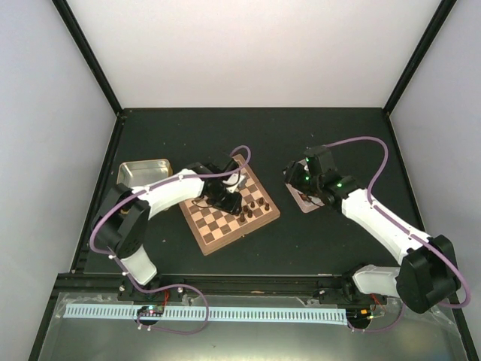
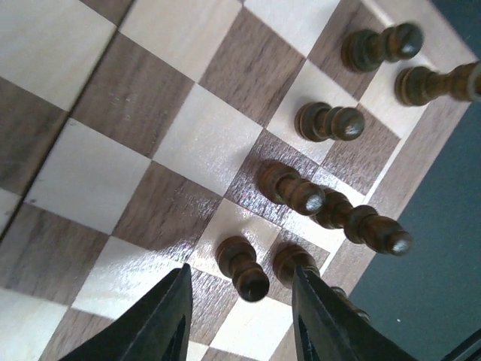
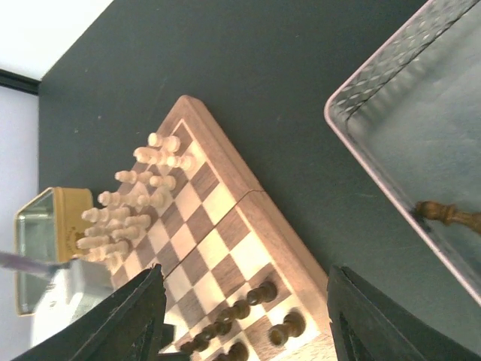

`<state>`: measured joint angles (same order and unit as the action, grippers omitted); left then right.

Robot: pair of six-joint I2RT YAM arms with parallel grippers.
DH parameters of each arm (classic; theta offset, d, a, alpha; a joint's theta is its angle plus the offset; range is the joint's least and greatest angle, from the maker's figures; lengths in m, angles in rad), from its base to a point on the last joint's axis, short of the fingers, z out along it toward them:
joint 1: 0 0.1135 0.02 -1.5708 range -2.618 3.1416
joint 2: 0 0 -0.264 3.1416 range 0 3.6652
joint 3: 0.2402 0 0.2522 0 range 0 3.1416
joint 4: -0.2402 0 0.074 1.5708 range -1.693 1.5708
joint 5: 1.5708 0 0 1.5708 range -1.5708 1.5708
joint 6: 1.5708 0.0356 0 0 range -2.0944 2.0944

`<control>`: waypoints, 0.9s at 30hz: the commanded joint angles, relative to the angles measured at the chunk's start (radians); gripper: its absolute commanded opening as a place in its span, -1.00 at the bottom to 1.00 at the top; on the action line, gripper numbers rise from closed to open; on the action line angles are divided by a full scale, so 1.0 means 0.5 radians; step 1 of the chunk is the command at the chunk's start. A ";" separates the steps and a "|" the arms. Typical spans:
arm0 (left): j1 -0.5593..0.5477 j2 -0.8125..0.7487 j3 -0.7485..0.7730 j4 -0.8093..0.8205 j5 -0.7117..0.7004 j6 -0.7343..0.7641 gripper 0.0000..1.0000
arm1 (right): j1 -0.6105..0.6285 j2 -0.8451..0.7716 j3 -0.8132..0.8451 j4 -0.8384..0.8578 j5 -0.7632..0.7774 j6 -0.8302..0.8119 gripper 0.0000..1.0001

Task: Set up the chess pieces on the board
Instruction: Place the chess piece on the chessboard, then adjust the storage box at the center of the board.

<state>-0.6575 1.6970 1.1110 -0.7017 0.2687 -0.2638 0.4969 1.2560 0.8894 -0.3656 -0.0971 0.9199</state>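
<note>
The left gripper (image 2: 240, 323) is low over the board (image 2: 173, 143) with its fingers parted. One dark pawn (image 2: 244, 267) stands on its square right in the gap between the tips, with daylight on both sides, so nothing is pinched. Just beyond it, more dark pieces (image 2: 331, 122) stand in a loose cluster toward the board's rim.

Over to the right gripper (image 3: 248, 331): fingers spread wide, nothing between them. It hangs off the board's right side, above a pinkish-rimmed silver tin (image 3: 391, 113). One dark piece (image 3: 451, 216) lies on its side in that tin, close against the wall.

From that wrist the board runs away at an angle. The dark men are at its near end and the cream pieces (image 3: 128, 203) are bunched tight at its far end. Past that far end sits a gold-sided tin (image 3: 37, 226), which is on the board's left in the overhead view.

The board lies turned cornerwise on a flat black table (image 1: 338, 135), matte and plain, and a seam crosses the board's middle. Pale walls (image 1: 255, 53) close in to the left, right and far side of the board, with black frame posts (image 1: 86, 53) at the corners. Purple cables (image 1: 361, 141) loop along both arms. On the board's near side, a pale perforated strip (image 1: 225, 312) runs along the table edge.
</note>
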 commanded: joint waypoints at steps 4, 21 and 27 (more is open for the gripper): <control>0.081 -0.309 0.031 0.009 -0.115 -0.083 -0.15 | -0.058 0.118 0.121 -0.325 0.421 -0.398 0.19; 0.264 -0.776 -0.213 0.189 -0.107 -0.113 -0.07 | -0.061 0.798 0.375 -0.657 0.675 -0.737 -0.43; 0.300 -0.817 -0.223 0.196 -0.076 -0.101 -0.07 | -0.061 0.852 0.543 -0.606 0.592 -0.830 -0.15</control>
<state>-0.5228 1.3212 0.9947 -0.6273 0.2108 -0.3248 0.4686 1.6562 1.0843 -0.6884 0.2089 0.5446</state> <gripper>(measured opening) 0.464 0.413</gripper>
